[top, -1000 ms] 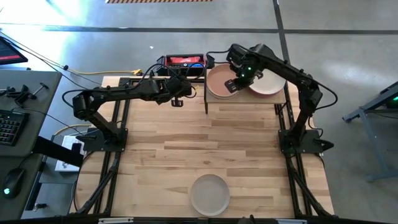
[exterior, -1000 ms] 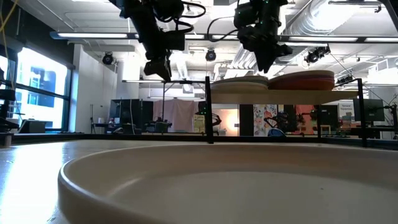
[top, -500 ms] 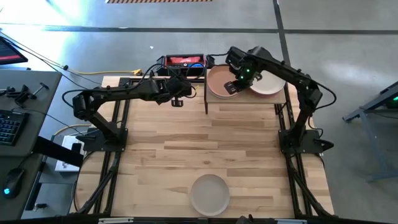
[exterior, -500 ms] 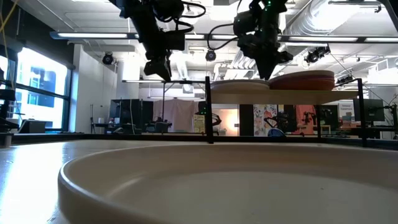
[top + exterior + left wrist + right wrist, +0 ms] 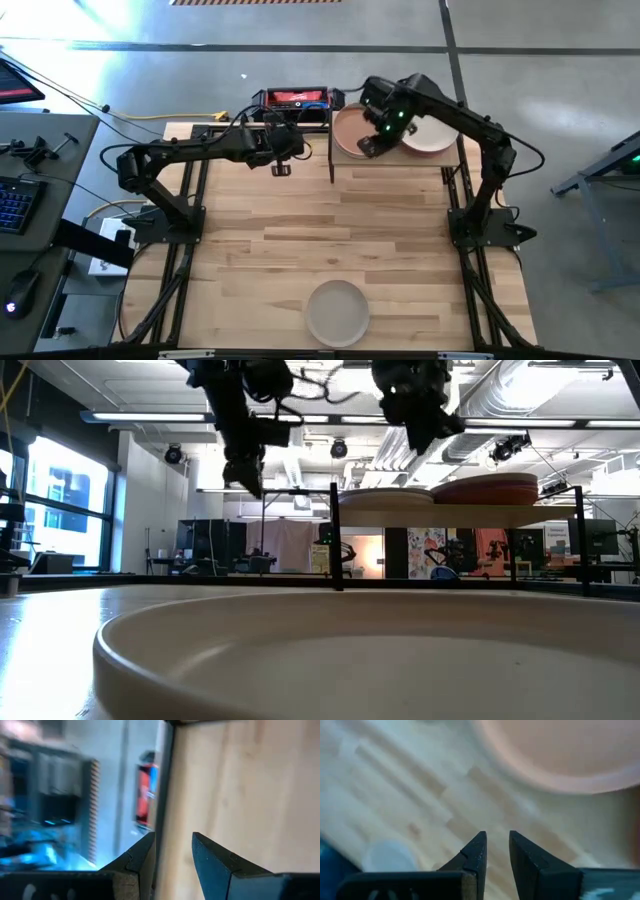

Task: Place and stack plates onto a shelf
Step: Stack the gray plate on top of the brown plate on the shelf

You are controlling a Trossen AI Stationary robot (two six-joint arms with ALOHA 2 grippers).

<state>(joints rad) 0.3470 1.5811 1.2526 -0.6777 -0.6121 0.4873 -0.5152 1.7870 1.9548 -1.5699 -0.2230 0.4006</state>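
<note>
Butcher-block table (image 5: 400,230), one off-white matte plate (image 5: 337,312) near its front edge; both pincers empty, fingers narrowly parted.

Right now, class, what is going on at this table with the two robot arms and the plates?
Two stacks of plates sit on the small shelf at the far side: a peach stack and a cream stack. The right claw hovers empty over the near edge of the peach stack, its fingers slightly apart. The left claw, also empty, hangs over the table left of the shelf. One pale plate waits alone at the near edge of the table.
</note>
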